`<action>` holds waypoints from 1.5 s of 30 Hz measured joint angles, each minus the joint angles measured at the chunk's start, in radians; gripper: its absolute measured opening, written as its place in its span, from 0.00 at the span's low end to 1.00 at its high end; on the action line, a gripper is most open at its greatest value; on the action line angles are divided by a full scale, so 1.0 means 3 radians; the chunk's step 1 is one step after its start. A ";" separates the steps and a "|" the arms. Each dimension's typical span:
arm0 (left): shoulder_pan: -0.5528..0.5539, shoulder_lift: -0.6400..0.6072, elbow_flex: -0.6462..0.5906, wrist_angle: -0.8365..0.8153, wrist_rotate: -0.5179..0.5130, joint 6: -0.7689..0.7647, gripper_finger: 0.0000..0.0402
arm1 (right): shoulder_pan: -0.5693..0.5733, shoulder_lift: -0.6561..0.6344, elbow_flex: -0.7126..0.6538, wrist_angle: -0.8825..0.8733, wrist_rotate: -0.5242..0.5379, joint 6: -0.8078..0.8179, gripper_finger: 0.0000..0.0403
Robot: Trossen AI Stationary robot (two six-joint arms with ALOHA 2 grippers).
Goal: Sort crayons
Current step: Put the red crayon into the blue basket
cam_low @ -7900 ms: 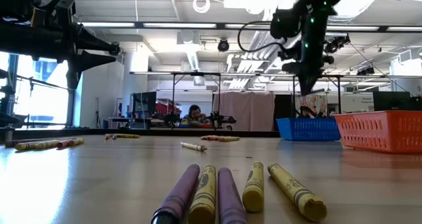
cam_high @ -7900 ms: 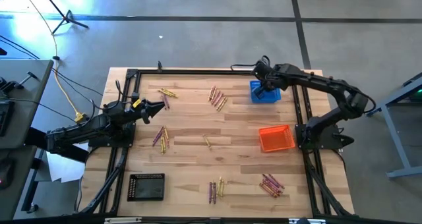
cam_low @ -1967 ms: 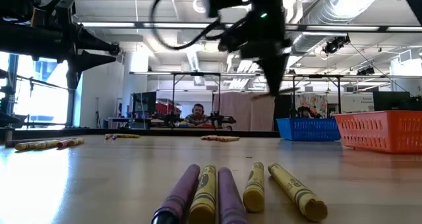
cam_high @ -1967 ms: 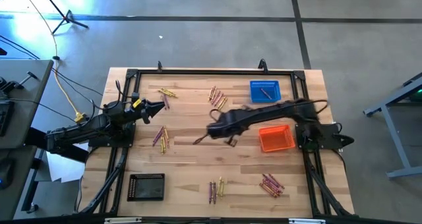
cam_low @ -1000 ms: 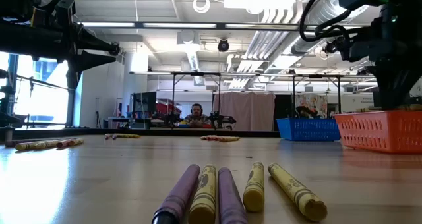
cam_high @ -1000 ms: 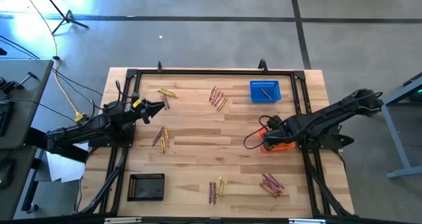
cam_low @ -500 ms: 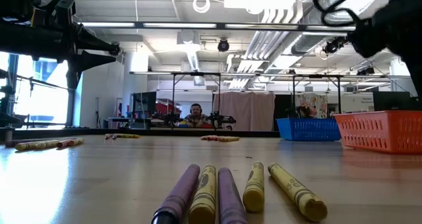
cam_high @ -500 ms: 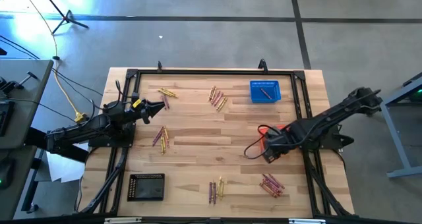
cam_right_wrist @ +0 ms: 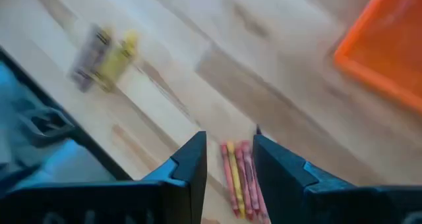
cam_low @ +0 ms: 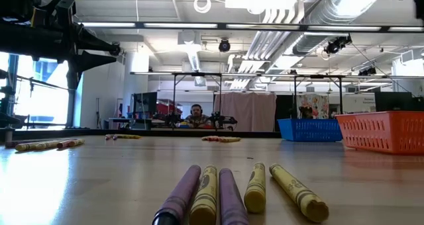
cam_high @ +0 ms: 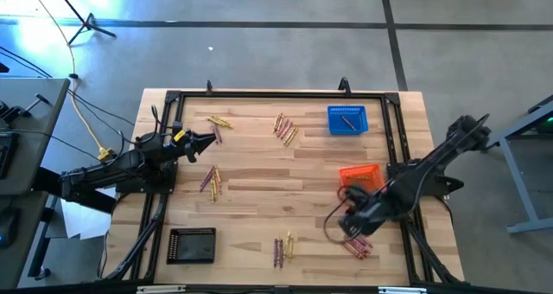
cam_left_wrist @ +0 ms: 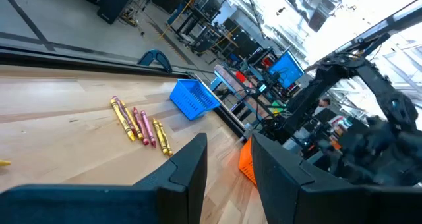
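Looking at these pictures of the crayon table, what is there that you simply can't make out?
- Inside of the orange basket: high view, the right arm partly covers it; low view shows only its wall.
- Right tool: absent from the low view.
- Crayon bundle under it: right wrist view is blurred, so colours and count are unclear.
- Black basket: contents too dark to tell.

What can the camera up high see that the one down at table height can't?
Only the high view shows the black mesh basket, the right gripper above a red and yellow crayon pile, and a crayon inside the blue mesh basket. Only the low view shows a seated person in the room behind. Both show the orange mesh basket and the left gripper.
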 joint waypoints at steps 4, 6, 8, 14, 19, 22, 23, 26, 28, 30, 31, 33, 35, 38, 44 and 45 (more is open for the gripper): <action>0.0000 0.0000 0.0000 0.0000 -0.0001 0.0000 0.26 | 0.0090 0.0478 0.0041 -0.0009 -0.0522 0.0094 0.27; 0.0000 0.0000 0.0000 -0.0001 0.0000 0.0000 0.26 | 0.0110 0.0685 0.0041 -0.0016 -0.0767 0.0155 0.27; 0.0000 0.0000 0.0000 -0.0001 0.0000 0.0000 0.26 | 0.0132 0.0856 0.0041 -0.0014 -0.0938 0.0184 0.27; 0.0000 0.0000 0.0000 0.0000 0.0000 0.0000 0.26 | 0.0158 0.1140 0.0041 -0.0007 -0.1092 0.0179 0.27; 0.0000 0.0000 0.0000 -0.0001 0.0000 0.0000 0.26 | 0.0159 0.1184 0.0041 -0.0075 -0.0952 0.0156 0.27; 0.0000 0.0000 0.0000 0.0000 0.0000 0.0000 0.26 | 0.0160 0.1184 0.0023 -0.0072 -0.0844 0.0166 0.27; 0.0000 0.0000 0.0000 0.0000 0.0000 0.0000 0.26 | 0.0160 0.1184 0.0000 -0.0066 -0.0821 0.0189 0.27; 0.0000 0.0000 0.0000 -0.0001 0.0000 0.0000 0.26 | 0.0155 0.1186 -0.0105 0.0002 -0.0815 0.0239 0.27; 0.0000 0.0000 0.0000 -0.0001 0.0000 0.0000 0.26 | 0.0148 0.1186 -0.0152 0.0018 -0.0816 0.0239 0.27; 0.0000 0.0000 0.0000 -0.0001 0.0000 0.0000 0.26 | 0.0148 0.1187 -0.0181 0.0022 -0.0816 0.0238 0.27; 0.0000 0.0000 0.0000 -0.0001 0.0000 0.0000 0.26 | 0.0148 0.1187 -0.0185 0.0019 -0.0817 0.0239 0.27; 0.0000 0.0000 0.0000 -0.0001 0.0000 0.0000 0.26 | 0.0148 0.1187 -0.0185 0.0041 -0.0818 0.0239 0.27; 0.0000 0.0000 0.0000 -0.0001 0.0000 0.0000 0.26 | 0.0150 0.1187 -0.0185 0.0066 -0.0818 0.0239 0.27; 0.0000 0.0000 0.0000 0.0000 0.0000 0.0000 0.26 | 0.0157 0.1187 -0.0185 0.0077 -0.0820 0.0239 0.27; 0.0000 0.0000 0.0000 -0.0001 0.0000 0.0000 0.26 | 0.0157 0.1195 -0.0185 0.0065 -0.0821 0.0240 0.27; 0.0000 0.0000 0.0000 -0.0001 0.0000 0.0000 0.26 | 0.0157 0.1208 -0.0185 0.0077 -0.0821 0.0239 0.27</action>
